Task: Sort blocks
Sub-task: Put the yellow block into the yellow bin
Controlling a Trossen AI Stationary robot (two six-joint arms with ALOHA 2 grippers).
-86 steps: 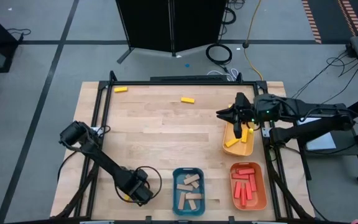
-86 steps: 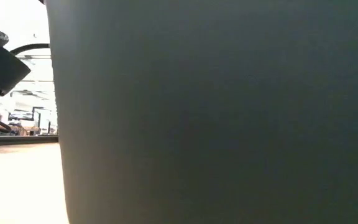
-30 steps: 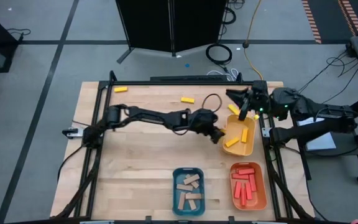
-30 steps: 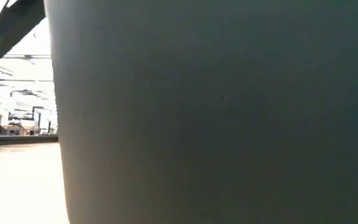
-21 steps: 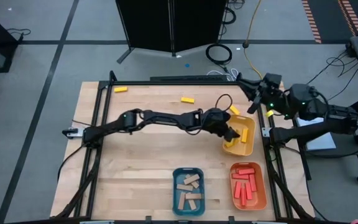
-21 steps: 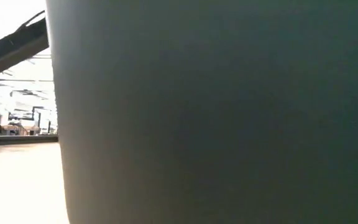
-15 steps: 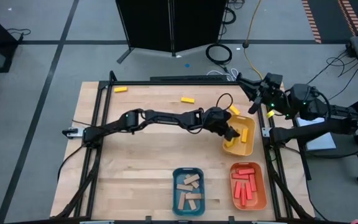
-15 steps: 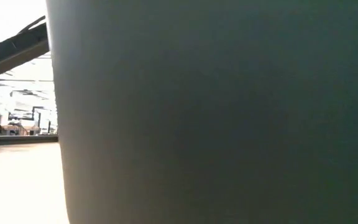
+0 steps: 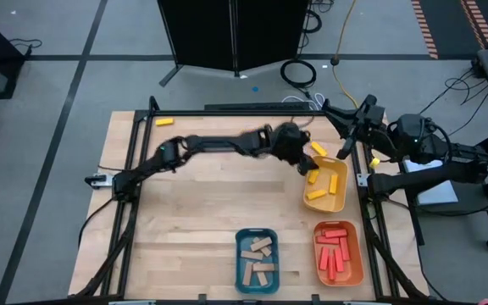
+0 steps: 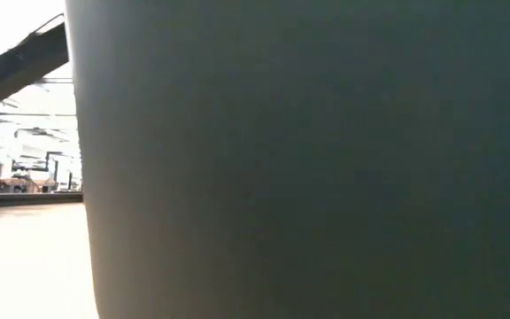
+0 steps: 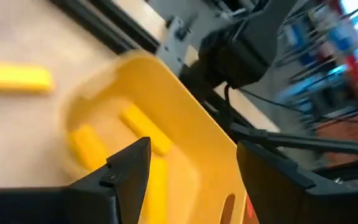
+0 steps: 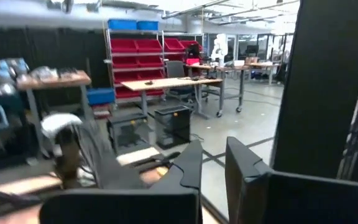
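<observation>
we noted the left tool (image 9: 305,166) had released a yellow block (image 9: 312,177) at the yellow tray (image 9: 339,200) and lifted off; right tool (image 9: 343,149) clenched beyond the tray.

- You see a table (image 9: 219,212) of pale, matt wood grain.
- Your yellow tray (image 11: 185,124) looks like smooth, slightly glossy plastic.
- On the table, yellow blocks (image 9: 256,135) look painted, tan blocks (image 9: 257,254) bare wood.

A workshop or lab: red storage bins (image 12: 166,46) on racks, workbenches (image 12: 169,82), grey floor with cables (image 9: 299,72).
</observation>
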